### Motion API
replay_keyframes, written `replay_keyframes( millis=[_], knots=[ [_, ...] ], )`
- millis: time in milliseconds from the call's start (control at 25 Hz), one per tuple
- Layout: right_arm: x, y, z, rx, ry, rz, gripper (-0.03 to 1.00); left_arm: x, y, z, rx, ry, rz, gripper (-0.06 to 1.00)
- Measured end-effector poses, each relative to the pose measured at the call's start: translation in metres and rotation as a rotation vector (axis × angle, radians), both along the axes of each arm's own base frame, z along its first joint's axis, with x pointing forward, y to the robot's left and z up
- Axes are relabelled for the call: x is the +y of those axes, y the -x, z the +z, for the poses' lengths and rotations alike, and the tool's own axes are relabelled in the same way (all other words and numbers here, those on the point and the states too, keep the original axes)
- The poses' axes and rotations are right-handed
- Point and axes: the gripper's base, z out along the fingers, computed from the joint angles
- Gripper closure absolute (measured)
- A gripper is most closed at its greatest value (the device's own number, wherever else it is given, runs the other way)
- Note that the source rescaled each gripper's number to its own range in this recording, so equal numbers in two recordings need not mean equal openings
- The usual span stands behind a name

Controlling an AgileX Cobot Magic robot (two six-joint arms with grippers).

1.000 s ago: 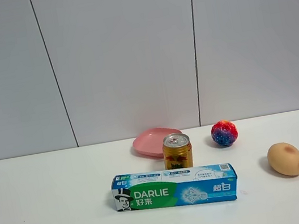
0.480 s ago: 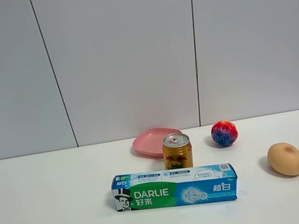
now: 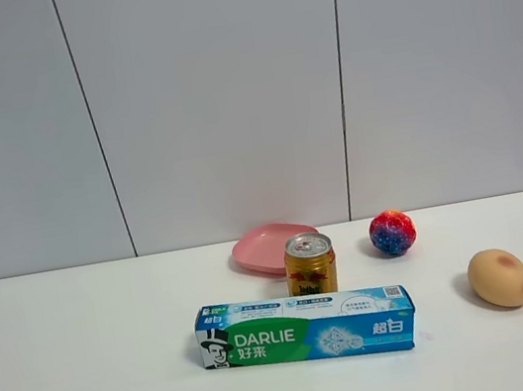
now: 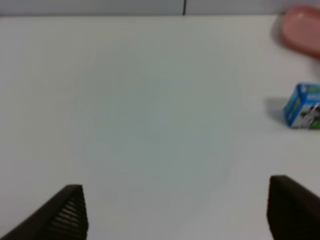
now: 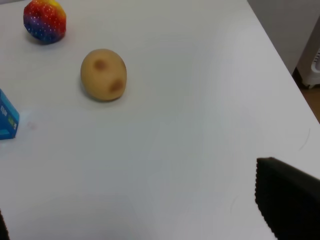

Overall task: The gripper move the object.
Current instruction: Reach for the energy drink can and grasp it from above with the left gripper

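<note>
Both pincers hang over the desk (image 3: 89, 365) holding nothing: the left pincer (image 4: 177, 205) is partly open, and the right pincer (image 5: 145, 215) is spread wide. The gold can (image 3: 310, 264) stands upright well apart from both, just behind the toothpaste box (image 3: 306, 328). Ahead-right of the left pincer lies that box's end. Ahead-left of the right pincer sit a tan egg-shaped lump (image 5: 104, 75) and, farther, the ball (image 5: 45, 21).

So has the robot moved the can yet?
Not yet. Done: nothing; the can stands on the table between the toothpaste box and the pink plate. In hand: nothing; the left end effector and right end effector are open, holding nothing, away from it. Left: reach, grasp and move the can.
</note>
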Motion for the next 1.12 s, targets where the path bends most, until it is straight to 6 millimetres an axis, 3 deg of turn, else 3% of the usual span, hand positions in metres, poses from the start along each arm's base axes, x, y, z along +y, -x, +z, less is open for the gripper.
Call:
replay_keyframes(
  millis=[160,280,400,520,680,840,1000,1120],
  knots=[
    [0.0,0.0,0.0,0.0,0.0,0.0,-0.03,-0.001,-0.048,0.053,0.067,-0.095,-0.052,0.61],
    [0.0,0.0,0.0,0.0,0.0,0.0,-0.03,-0.003,-0.092,0.077,0.101,-0.115,-0.072,0.61],
    [0.0,0.0,0.0,0.0,0.0,0.0,-0.03,-0.01,-0.146,0.084,0.176,-0.132,-0.13,0.61],
    [0.0,0.0,0.0,0.0,0.0,0.0,-0.03,-0.03,-0.195,0.082,0.244,-0.183,-0.248,0.57],
    [0.0,0.0,0.0,0.0,0.0,0.0,-0.03,-0.078,-0.254,0.074,0.285,-0.24,-0.408,0.45],
    [0.0,0.0,0.0,0.0,0.0,0.0,-0.03,-0.144,-0.3,0.067,0.288,-0.277,-0.557,0.41],
    [0.0,0.0,0.0,0.0,0.0,0.0,-0.03,-0.212,-0.333,0.061,0.255,-0.293,-0.674,0.05],
    [0.0,0.0,0.0,0.0,0.0,0.0,-0.03,-0.258,-0.354,0.044,0.273,-0.294,-0.73,-0.04]
  ],
)
